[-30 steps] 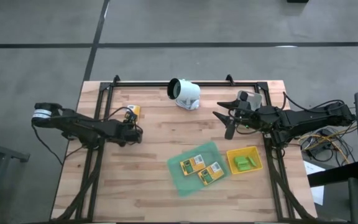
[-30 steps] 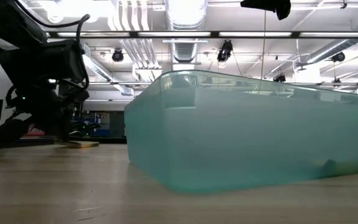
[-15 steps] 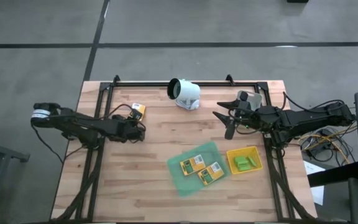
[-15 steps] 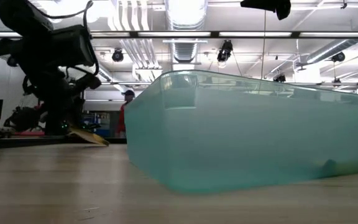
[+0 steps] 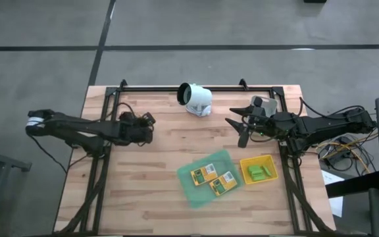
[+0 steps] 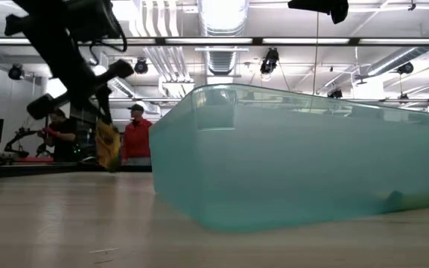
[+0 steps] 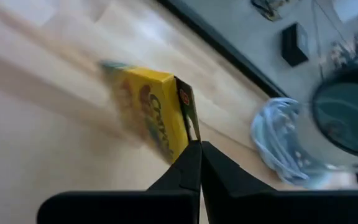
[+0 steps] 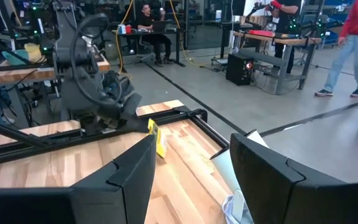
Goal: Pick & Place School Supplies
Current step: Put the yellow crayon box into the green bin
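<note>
Packet (image 7: 151, 112) pinched in left gripper (image 7: 194, 149), above table (image 5: 163, 197).

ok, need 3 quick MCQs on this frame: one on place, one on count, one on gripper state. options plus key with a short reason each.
1. Where is the yellow packet that the left gripper holds?
A. flat in the yellow tray
B. off the table, hanging from the gripper
C. inside the green tray

2. How many packets lie in the green tray?
A. two
B. none
C. four

3. How does the right gripper stand?
A. shut on a packet
B. shut on a green block
C. open, holding nothing

Key:
1 B, the low view shows it hanging clear above the wood.
2 A, the high view shows two side by side.
3 C, the right wrist view shows its fingers apart with nothing between.
</note>
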Controlling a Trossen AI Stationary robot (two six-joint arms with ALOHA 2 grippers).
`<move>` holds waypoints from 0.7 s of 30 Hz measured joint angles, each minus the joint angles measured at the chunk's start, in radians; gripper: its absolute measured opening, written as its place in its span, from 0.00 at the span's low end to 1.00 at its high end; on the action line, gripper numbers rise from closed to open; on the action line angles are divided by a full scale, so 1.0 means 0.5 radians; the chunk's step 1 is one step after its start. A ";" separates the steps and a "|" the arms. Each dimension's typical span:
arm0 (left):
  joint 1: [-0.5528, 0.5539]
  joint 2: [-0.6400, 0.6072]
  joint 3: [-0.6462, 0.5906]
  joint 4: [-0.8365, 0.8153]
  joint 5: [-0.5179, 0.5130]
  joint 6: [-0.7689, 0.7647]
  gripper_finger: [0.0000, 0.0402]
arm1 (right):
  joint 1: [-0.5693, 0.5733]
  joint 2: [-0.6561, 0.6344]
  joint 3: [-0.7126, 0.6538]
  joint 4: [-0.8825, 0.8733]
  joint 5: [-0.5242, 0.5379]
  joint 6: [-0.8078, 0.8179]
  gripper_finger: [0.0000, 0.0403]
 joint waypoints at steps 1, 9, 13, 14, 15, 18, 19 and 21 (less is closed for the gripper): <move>0.001 -0.017 0.027 -0.004 -0.013 0.085 0.01 | 0.000 0.000 0.000 -0.001 0.000 -0.001 0.50; 0.008 -0.104 0.286 -0.030 -0.020 0.767 0.01 | 0.000 0.000 0.000 -0.001 0.000 -0.001 0.50; 0.008 -0.109 0.431 -0.027 0.019 1.080 0.01 | 0.000 0.000 0.000 -0.001 0.001 -0.001 0.50; 0.008 -0.109 0.467 -0.027 0.034 1.162 0.01 | 0.000 0.000 0.000 -0.001 0.001 -0.001 0.50; 0.008 -0.109 0.503 -0.025 0.056 1.242 0.01 | 0.000 0.000 0.000 -0.001 0.001 -0.001 0.50; 0.008 -0.107 0.593 -0.020 0.142 1.458 0.01 | 0.000 0.000 0.000 -0.001 0.001 -0.001 0.50; 0.008 -0.106 0.617 -0.019 0.179 1.521 0.01 | 0.000 0.000 0.000 -0.001 0.001 -0.001 0.50; 0.008 -0.106 0.660 -0.011 0.265 1.648 0.01 | 0.000 0.000 0.000 -0.001 0.002 -0.001 0.50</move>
